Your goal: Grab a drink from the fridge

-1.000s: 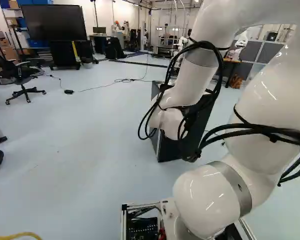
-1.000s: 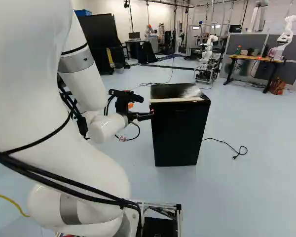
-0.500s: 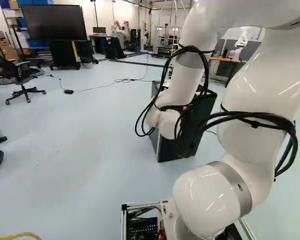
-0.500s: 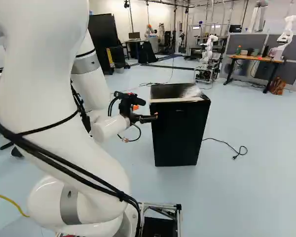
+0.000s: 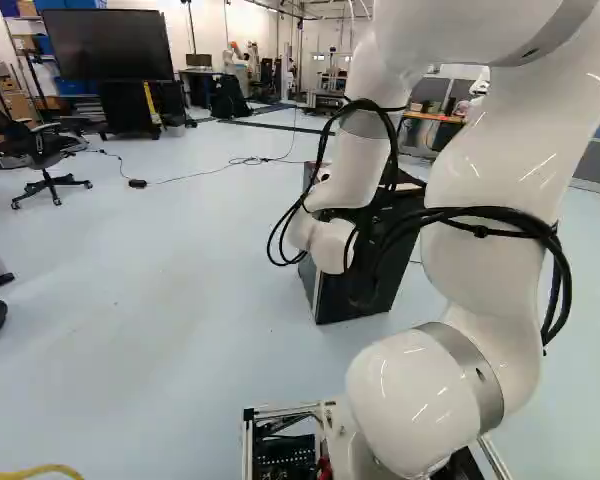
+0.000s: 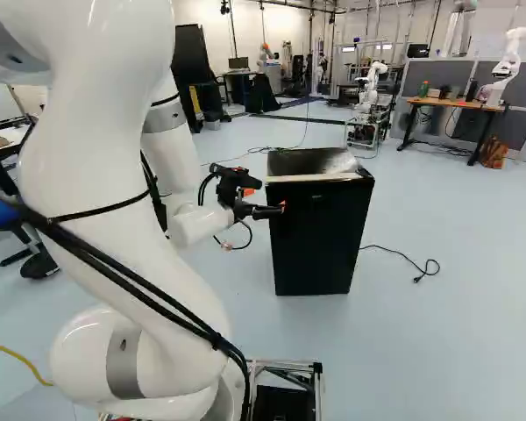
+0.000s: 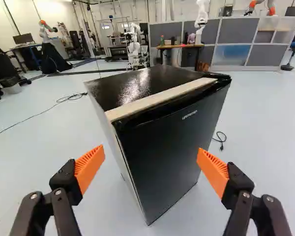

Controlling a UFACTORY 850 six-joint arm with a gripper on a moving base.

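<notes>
Black and glossy on top, the fridge (image 6: 320, 232) stands on the pale floor (image 6: 456, 333), to the right of the tool (image 6: 282, 208) in the right base view. Its door (image 7: 172, 147) is shut, with a dark lip along the upper edge and a cream strip (image 7: 160, 100) running between that lip and the top. Whatever the fridge holds is hidden behind the door, so I cannot tell where the drink is.

In the wrist view the tool (image 7: 151, 155) is open, its two orange pads (image 7: 90, 166) well apart and facing each other. The fridge is ahead of it, seen largely through the gap, one upright corner toward the camera.

The white arm (image 6: 140, 167) rises from its joint at the foot, bends over and reaches forward, black cables (image 5: 495, 215) strapped along it. In the left base view its wrist end overlaps the fridge and hides part of it.

A black power cord (image 6: 416, 267) lies on the floor beside the fridge, its plug end loose. Farther back in the right base view, a wood-topped desk (image 6: 456, 104) carries another robot (image 6: 507, 70), with a brown bag (image 6: 494, 153) on the floor near its leg. At the left of the left base view are an office chair (image 5: 42, 150) and a large dark screen (image 5: 105, 45).
</notes>
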